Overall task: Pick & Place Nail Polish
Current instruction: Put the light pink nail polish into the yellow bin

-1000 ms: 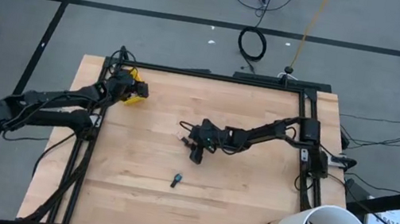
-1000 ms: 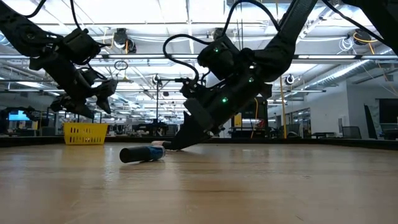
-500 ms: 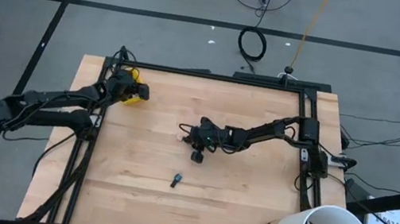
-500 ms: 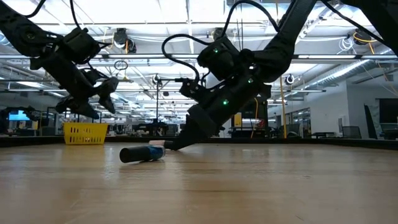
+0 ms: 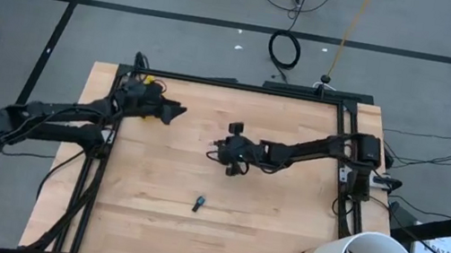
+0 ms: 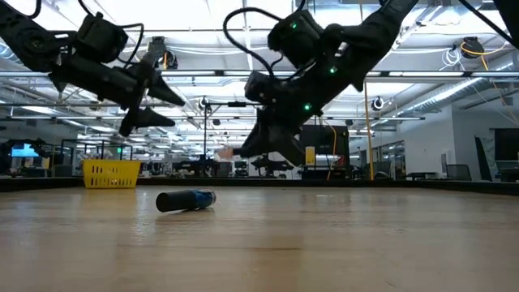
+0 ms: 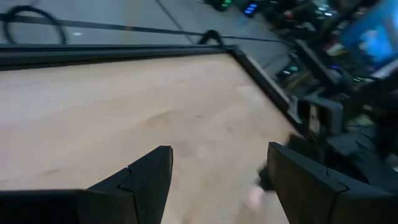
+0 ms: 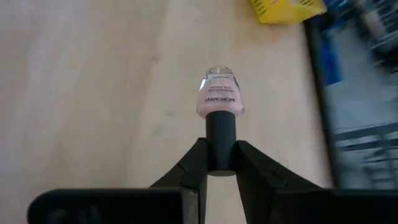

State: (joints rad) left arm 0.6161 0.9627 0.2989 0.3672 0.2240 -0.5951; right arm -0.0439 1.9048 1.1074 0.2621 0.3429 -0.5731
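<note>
Nearest you on the desk (image 5: pixel 263 232), a blue bottle (image 5: pixel 199 201) lies on its side with its dark cap on, untouched and well apart from both arms; in the low view it is the only thing resting on the wood in front. Farther in, near the middle of the desk, your right claw (image 8: pixel 219 163) is clamped on the dark cap of a pink bottle (image 8: pixel 220 94), which sticks out past the fingertips and hangs clear of the surface, so the pick looks done and the carry is what you have in hand. From above, that claw sits roughly mid-desk, with the arm reaching in from the right edge. Farther still, at the far left corner, your left claw (image 7: pixel 217 177) hovers with its fingers apart and nothing between them, just beside the yellow bin (image 5: pixel 146 103), which is mostly hidden under that arm from above but shows plainly in the right wrist view, beyond the pink bottle. As a judgement, you are in the later part of the job: only two bottles are in view, one in the grip and one left lying near you. I cannot tell what the bin holds, since no view looks inside it. You have yet to place the pink bottle and then fetch the blue one.
</note>
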